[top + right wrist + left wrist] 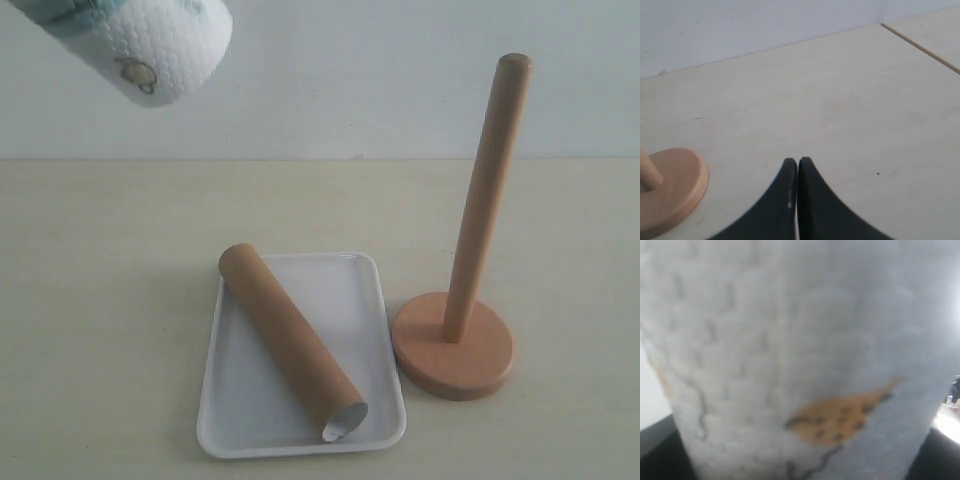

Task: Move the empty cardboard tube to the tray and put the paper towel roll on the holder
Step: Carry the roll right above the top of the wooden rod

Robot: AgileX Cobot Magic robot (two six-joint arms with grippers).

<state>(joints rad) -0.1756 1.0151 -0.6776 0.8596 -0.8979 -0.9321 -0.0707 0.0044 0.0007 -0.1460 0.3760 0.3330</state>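
The paper towel roll (150,45) hangs tilted in the air at the far upper left, white and embossed with a small print. It fills the left wrist view (790,340), between my left gripper's fingers, which hold it aloft. The brown cardboard tube (290,340) lies diagonally in the white tray (355,275). Just right of the tray the wooden holder (487,190) stands upright with a bare pole. My right gripper (798,161) is shut with nothing in it, low over the table beside the holder's disc base (675,185).
A pale wooden tabletop (110,300) runs back to a plain white wall (350,80). A thin seam (920,47) crosses the table in the right wrist view.
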